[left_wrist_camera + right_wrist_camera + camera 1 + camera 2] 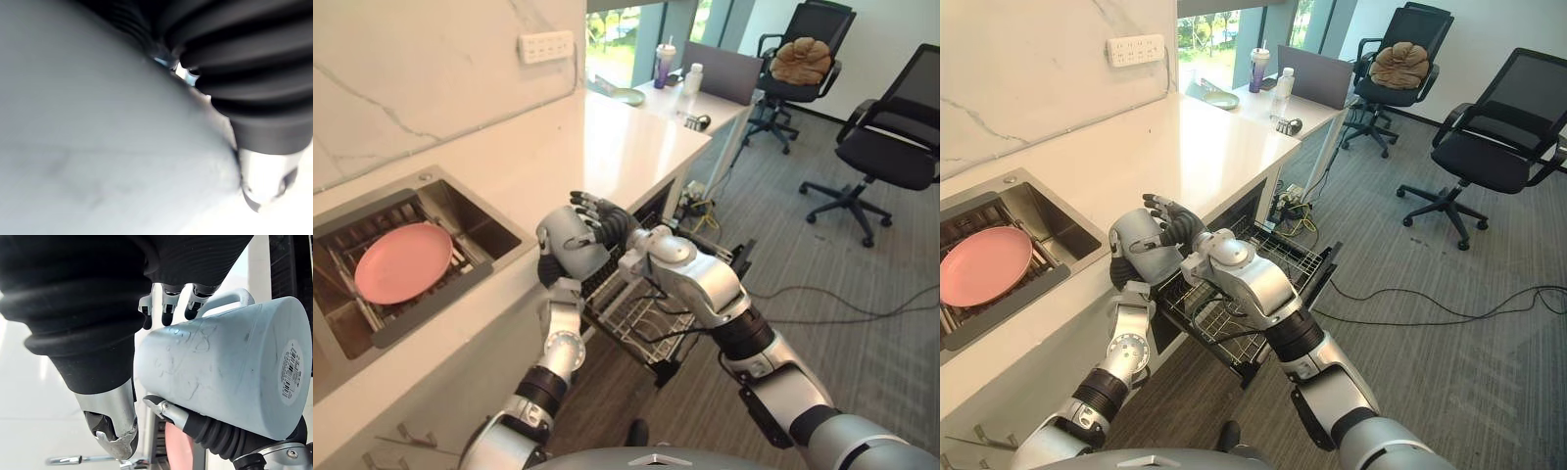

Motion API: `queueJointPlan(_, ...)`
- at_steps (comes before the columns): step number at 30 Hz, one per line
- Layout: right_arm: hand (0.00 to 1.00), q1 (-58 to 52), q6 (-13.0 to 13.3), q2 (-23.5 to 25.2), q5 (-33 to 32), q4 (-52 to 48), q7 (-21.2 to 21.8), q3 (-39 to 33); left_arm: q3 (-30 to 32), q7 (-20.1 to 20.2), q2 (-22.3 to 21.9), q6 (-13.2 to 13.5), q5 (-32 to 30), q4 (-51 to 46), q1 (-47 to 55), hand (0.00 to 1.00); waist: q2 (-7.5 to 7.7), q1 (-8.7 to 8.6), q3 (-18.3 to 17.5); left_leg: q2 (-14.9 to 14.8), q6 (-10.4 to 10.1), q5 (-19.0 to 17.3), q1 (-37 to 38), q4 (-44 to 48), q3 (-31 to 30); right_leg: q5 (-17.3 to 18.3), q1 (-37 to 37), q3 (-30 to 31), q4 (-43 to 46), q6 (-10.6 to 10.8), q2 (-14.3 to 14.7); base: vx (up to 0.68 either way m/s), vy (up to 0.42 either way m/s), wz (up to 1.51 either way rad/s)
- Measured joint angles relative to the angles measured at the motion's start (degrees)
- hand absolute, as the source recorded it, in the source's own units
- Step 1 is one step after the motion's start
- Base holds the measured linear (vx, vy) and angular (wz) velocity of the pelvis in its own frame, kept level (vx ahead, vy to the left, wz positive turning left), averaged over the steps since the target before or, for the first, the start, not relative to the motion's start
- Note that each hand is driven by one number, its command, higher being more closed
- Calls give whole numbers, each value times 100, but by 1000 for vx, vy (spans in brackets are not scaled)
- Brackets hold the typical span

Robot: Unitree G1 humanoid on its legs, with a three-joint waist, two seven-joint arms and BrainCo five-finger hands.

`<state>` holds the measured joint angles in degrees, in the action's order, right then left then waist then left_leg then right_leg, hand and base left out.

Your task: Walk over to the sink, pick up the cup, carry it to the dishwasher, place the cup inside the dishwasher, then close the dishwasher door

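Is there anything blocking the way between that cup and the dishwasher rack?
Nothing visible does. The cup sits in the left hand, with the right hand against it, at the counter's edge. The rack is pulled out just beside and below it and looks empty.

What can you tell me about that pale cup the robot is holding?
The cup is a pale grey-blue mug, matt and faintly scuffed, ceramic by its look, with a loop handle and a barcode sticker on its base. It lies on its side in the air, beside the counter edge and above the pulled-out dishwasher rack. The left hand grips it from below; the right hand has its fingertips touching it by the handle.
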<state>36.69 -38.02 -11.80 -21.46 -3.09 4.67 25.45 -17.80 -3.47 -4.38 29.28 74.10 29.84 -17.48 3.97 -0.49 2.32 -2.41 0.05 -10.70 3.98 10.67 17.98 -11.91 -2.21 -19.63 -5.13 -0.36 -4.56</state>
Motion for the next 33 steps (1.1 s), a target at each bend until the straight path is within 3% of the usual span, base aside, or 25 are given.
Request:
queueJointPlan(8, 0, 13, -73, 42, 616, 134, 34, 131, -89, -177, -3, -3, -7, -2, -109, 100, 4, 2, 2, 1, 0, 9, -1, -6, -41, -1, 14, -12, 0, -1, 1, 3, 48, 2)
queueJointPlan(17, 0, 30, -94, 236, 1412, 183, 248, 161, -200, -1144, -13, 89, -455, -556, -131, 100, 43, 1, 25, 5, -1, 16, -19, -3, -68, -1, 14, -33, 1, 0, 1, 4, 52, 2)
queueJointPlan(21, 0, 29, 39, 375, 1739, 188, 230, 174, -202, -1695, -85, 178, -838, -906, -133, 100, 43, 4, 25, 6, 7, 21, -58, 27, -100, -2, 14, -100, 6, 2, -14, -3, 52, 5)
queueJointPlan(33, 0, -161, 155, 405, 1970, 100, -186, 328, -280, -2501, -129, 215, -1797, -1144, -140, 100, 37, -1, 26, 0, -16, 13, -101, 113, -216, -2, 63, -160, 40, -5, -19, -10, 51, 4)
